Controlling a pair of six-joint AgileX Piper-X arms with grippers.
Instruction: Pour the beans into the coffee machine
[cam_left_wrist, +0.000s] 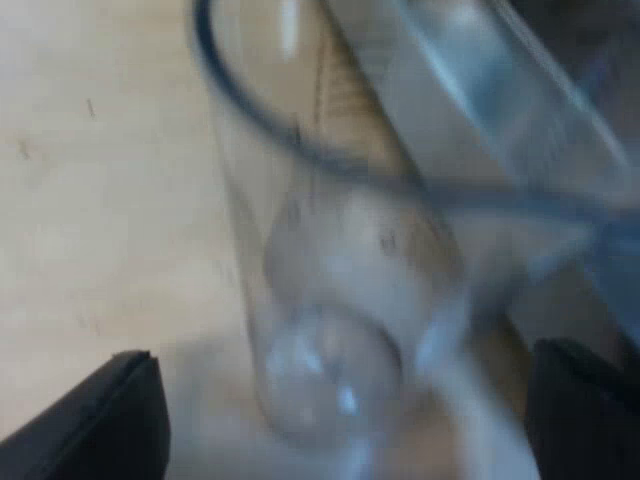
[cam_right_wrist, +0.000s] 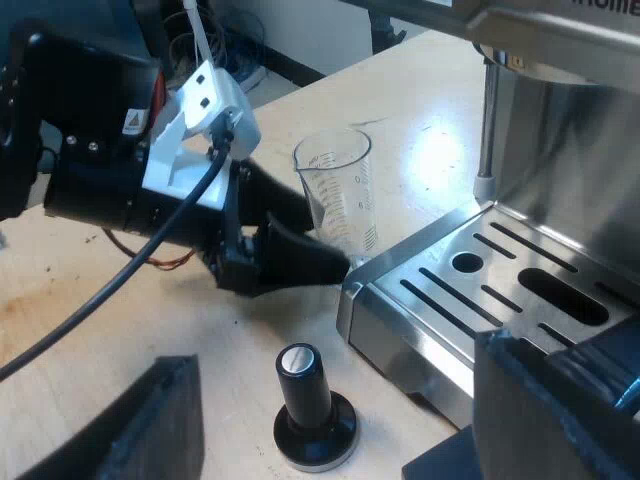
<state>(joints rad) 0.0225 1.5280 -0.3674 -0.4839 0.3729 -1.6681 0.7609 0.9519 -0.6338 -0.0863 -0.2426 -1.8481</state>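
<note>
Our right pincer (cam_right_wrist: 338, 355) hangs low over the table (cam_right_wrist: 120, 300), its two black fingers (cam_right_wrist: 150, 425) spread well apart and gripping nothing. Just beyond the fingertips a tamper (cam_right_wrist: 315, 405) with a black knob stands upright on the pale wood, near the front edge of the espresso machine (cam_right_wrist: 560, 130). Past the tamper lies the machine's slotted metal drip tray (cam_right_wrist: 500, 290).

At the tray's corner stands the measuring glass (cam_right_wrist: 338, 190), upright and clear, with its printed scale turned toward us. Its foot is just beside the tray, and we cannot tell whether it touches the metal. Our left pincer (cam_right_wrist: 325, 240) is at the glass low down, one finger on either side of its lower part. Farther on, a thin metal tube (cam_right_wrist: 487, 120) comes down from the machine's upper body.

In the left wrist view the glass looms close and blurred between that pincer's own fingers (cam_left_wrist: 110, 420). These stand wide apart and, as far as we can tell, clear of the glass wall. The left pincer is spread around the glass, not clamped on it.
</note>
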